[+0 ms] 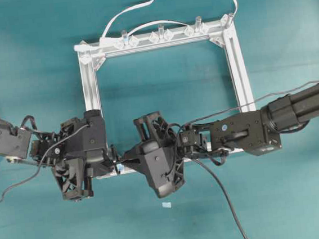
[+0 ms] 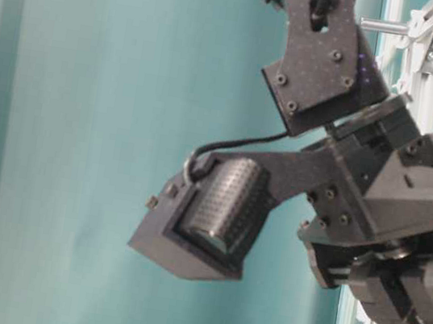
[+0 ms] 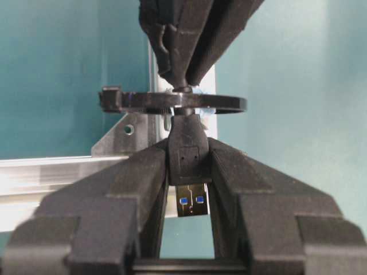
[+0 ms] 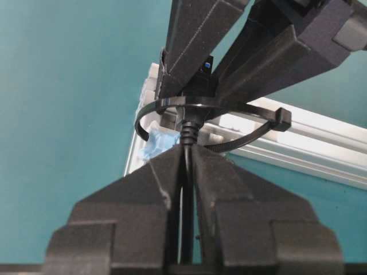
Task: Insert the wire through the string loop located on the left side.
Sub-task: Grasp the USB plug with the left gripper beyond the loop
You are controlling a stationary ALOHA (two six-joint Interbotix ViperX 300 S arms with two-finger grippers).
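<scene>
The wire's plug pokes lengthwise through the thin black loop; left fingers clamp its blocky plastic body, right fingers pinch the wire.

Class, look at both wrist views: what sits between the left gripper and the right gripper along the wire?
The string loop. In both wrist views it rings the wire between the left gripper and right gripper.
</scene>
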